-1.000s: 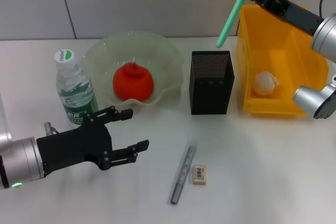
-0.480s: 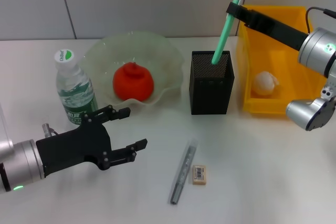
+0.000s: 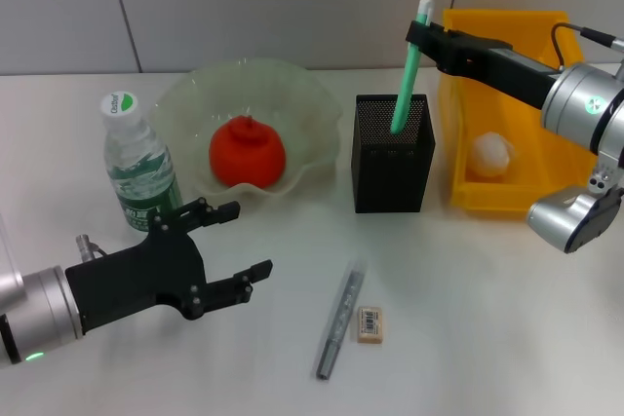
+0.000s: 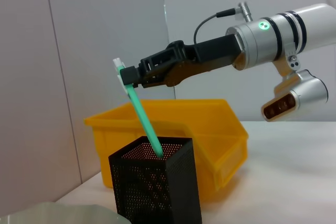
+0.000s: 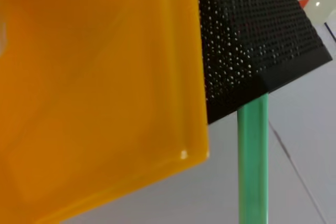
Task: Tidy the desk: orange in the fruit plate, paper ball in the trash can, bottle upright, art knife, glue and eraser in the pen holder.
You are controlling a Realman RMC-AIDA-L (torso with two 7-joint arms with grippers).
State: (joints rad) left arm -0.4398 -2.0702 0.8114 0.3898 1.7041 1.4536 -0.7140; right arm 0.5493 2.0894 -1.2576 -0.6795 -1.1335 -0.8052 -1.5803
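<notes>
Right tool (image 3: 421, 34) clenched on the upper end of the glue (image 3: 407, 75), tilted, lower end inside the pen holder (image 3: 392, 158). Left tool (image 3: 229, 245) released, hovering over the counter (image 3: 487, 319) near the bottle (image 3: 136, 165). Art knife (image 3: 338, 321) and eraser (image 3: 370, 323) lie side by side on the counter.

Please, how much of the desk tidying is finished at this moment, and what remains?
Done: the orange lies in the fruit plate, the paper ball in the trash can, and the bottle stands upright. In hand: the right gripper holds the glue, its lower end inside the pen holder. Left: the art knife and eraser lie on the desk. The left gripper hovers open near the bottle.
</notes>
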